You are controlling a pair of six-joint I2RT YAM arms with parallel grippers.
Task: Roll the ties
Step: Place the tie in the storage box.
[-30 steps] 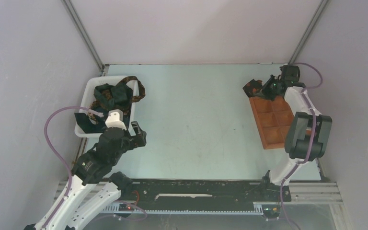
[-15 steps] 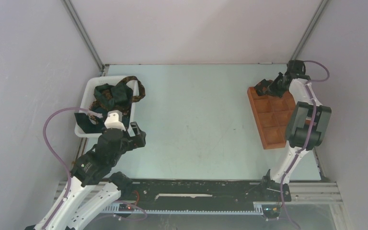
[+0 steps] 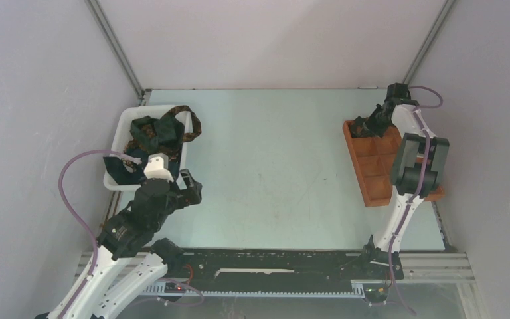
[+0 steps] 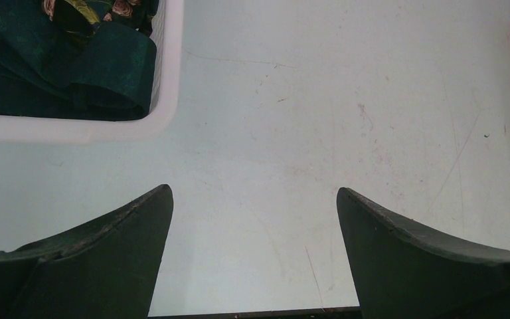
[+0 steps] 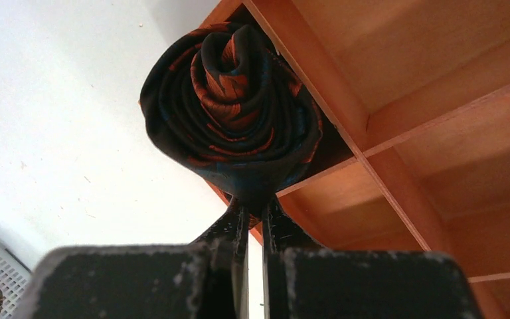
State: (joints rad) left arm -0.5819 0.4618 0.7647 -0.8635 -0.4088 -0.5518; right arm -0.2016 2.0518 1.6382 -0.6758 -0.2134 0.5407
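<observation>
A dark tie with orange-red pattern, wound into a tight roll [image 5: 232,113], hangs at the far left corner compartment of the orange-brown tray [image 5: 438,80]. My right gripper [image 5: 255,206] is shut on the roll's lower edge. From above, that gripper [image 3: 374,123] sits over the tray's far end [image 3: 372,179]. Loose dark green and patterned ties [image 3: 156,129] lie heaped in the white bin [image 3: 116,181]. My left gripper [image 3: 189,186] hovers open beside the bin's near right corner, nothing between its fingers [image 4: 133,239]. Folded green tie fabric [image 4: 60,66] shows inside the bin.
The bin's white rim [image 4: 73,129] lies just left of my left gripper. One brown patterned tie loops over the bin's far right rim [image 3: 191,123]. The tray's other compartments [image 3: 378,163] show bare wood. Grey walls close in the table on both sides.
My right gripper has carried the rolled tie from beyond the tray's far left corner onto its far corner compartment, moving down. The left arm has barely moved.
</observation>
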